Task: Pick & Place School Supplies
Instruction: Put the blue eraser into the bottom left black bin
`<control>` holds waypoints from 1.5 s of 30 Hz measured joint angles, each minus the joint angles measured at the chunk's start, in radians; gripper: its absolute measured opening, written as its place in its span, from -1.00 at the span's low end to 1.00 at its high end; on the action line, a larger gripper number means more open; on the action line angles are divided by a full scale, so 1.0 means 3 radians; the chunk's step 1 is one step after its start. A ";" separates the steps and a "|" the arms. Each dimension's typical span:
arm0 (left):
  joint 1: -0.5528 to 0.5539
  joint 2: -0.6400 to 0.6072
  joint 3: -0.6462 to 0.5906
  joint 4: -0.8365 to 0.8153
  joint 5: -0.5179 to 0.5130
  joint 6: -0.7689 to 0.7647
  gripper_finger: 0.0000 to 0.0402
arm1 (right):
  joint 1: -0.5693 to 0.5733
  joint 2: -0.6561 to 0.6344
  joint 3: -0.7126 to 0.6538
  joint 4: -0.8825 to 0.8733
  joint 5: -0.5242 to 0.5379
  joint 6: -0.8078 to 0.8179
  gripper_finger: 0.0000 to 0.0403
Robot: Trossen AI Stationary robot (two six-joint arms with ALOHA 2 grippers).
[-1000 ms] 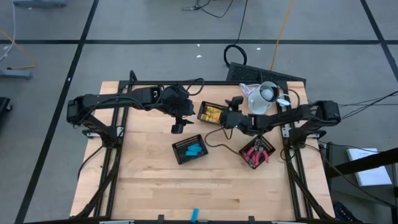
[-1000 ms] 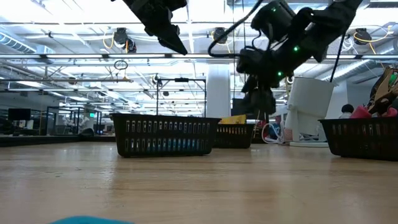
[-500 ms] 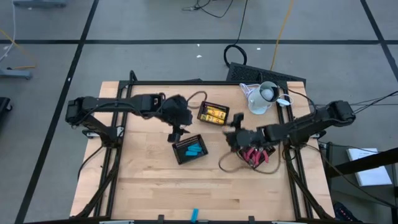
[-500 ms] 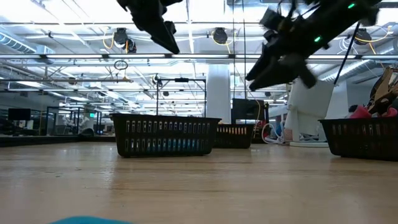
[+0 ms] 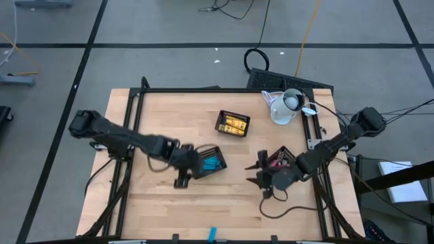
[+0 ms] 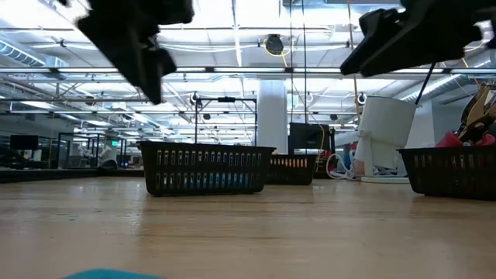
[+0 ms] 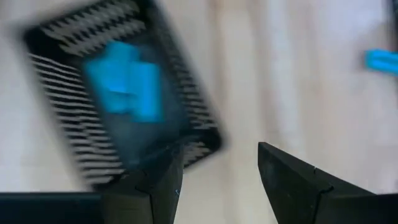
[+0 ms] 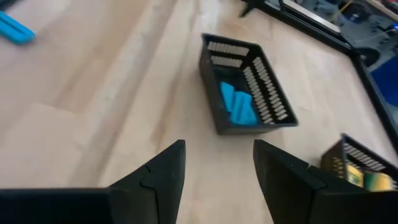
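A loose bright-blue piece (image 5: 212, 234) lies flat near the table's near edge; it also shows in the left wrist view (image 7: 382, 60) and the right wrist view (image 8: 15, 28). More blue pieces (image 8: 237, 104) lie in a black mesh tray (image 5: 207, 161). Yellow-and-black blocks (image 5: 233, 124) sit in a second tray, and red-handled tools (image 5: 277, 161) in a third, partly hidden by my right arm. My left gripper (image 5: 182, 177) hangs open just near-left of the blue tray. My right gripper (image 5: 258, 177) hangs open beside the red tray, toward the table's middle. Both are empty.
A white jug (image 5: 288, 106) stands at the far right corner. Cables trail from both arms over the wood. Bare tabletop (image 5: 156, 210) stretches between the grippers and the near edge. In the low view both arms hang above the table, with the trays (image 6: 205, 169) behind.
Both arms have swung toward the table's near edge. My left gripper went from the far side of the blue tray to its near-left side. My right gripper left the yellow tray's side and passed the red tray's left side. A yellow block has dropped down into the yellow tray; no other object has moved.
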 joint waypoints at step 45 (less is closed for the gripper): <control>-0.1199 0.1617 -0.0186 0.3906 0.0723 -0.1791 0.04 | 0.0596 0.0774 0.0913 -0.0368 -0.0073 0.0543 -0.10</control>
